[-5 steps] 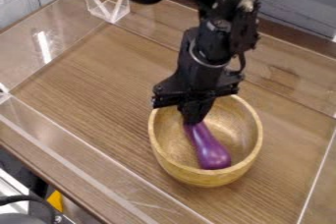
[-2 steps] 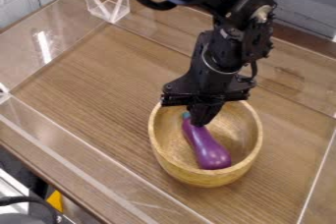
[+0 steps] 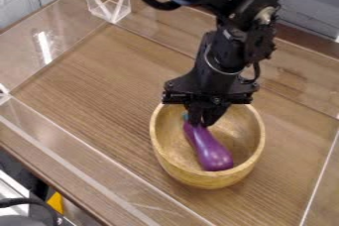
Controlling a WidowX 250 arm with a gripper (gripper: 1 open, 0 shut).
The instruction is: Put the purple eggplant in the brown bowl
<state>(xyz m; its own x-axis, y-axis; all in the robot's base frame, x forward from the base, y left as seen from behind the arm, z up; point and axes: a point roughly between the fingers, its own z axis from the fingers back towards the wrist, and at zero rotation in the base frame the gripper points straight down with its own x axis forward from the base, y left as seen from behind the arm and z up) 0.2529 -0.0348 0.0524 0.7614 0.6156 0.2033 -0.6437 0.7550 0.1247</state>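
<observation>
Table (image 3: 79, 101) held the bowl (image 3: 201, 181), eggplant (image 3: 209, 151) inside, my gripper (image 3: 196, 119) stem-side, presumably for release; jaw state I couldn't tell.

We see a glossy, smooth, plastic-looking purple eggplant (image 3: 209, 148); a smooth tan bowl (image 3: 165, 158) that looks wooden, with a soft sheen; a wood-look desk (image 3: 93, 101), smooth and fairly matt; and a dark arm (image 3: 228, 47) with dull surfaces and shinier highlights.
</observation>
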